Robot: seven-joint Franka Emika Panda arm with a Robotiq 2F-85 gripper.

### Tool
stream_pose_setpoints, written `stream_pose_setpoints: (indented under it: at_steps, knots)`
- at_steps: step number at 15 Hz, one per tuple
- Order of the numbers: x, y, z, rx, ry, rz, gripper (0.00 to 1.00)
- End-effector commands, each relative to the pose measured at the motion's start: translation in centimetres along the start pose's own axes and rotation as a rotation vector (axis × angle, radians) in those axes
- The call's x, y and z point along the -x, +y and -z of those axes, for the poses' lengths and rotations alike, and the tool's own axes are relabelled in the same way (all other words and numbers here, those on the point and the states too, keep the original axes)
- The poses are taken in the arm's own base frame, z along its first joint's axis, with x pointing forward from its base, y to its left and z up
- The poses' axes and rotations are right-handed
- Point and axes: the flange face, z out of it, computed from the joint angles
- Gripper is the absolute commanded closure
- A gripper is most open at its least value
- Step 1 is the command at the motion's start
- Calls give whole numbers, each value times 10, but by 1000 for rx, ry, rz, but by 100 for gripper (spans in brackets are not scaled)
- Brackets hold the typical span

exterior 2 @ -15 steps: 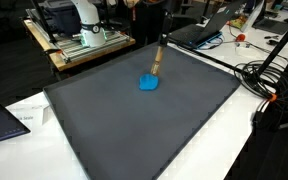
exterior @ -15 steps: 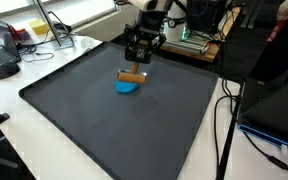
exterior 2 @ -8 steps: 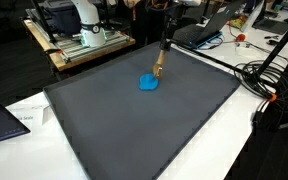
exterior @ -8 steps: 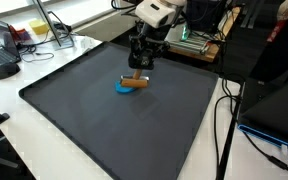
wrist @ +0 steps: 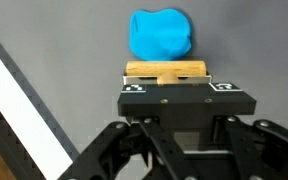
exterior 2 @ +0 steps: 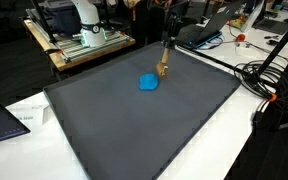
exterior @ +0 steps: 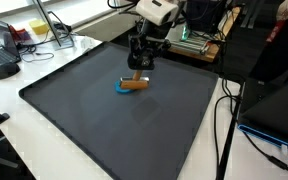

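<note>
In the wrist view the black gripper (wrist: 167,84) fills the lower half. Its own body hides the near side of the tan wooden roller (wrist: 166,70), so only a strip of pale, grained wood shows. The jaws are drawn in narrow and clamped on that roller. Just beyond it lies the bright blue rounded lump (wrist: 161,35), smooth, matte and soft-looking. Whether roller and lump touch cannot be told from here.

In an exterior view the roller (exterior: 134,84) covers most of the lump (exterior: 120,88), leaving only a blue sliver. In an exterior view the roller (exterior 2: 163,70) sits under the gripper, just beside the lump (exterior 2: 148,83) and apart from it. It is too small and blurred there to tell whether it rests on the surface. Both are over the dark grey matte mat (exterior 2: 134,125), which covers the white counter (exterior: 9,100).
</note>
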Motion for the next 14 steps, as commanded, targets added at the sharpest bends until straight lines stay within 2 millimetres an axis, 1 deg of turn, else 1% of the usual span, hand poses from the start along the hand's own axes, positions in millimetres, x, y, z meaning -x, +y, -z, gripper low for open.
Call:
stream_pose_setpoints:
  at_steps: [1, 3, 5, 9, 12, 14]
  knots:
    - [1, 31, 22, -51, 33, -12, 78]
    - [4, 52, 23, -136, 70, -46, 78]
    - [13, 75, 21, -208, 95, -94, 78]
    - [40, 123, 13, -314, 133, -223, 78]
    - [62, 155, 4, -377, 165, -335, 78]
    - [76, 171, -3, -415, 182, -397, 78]
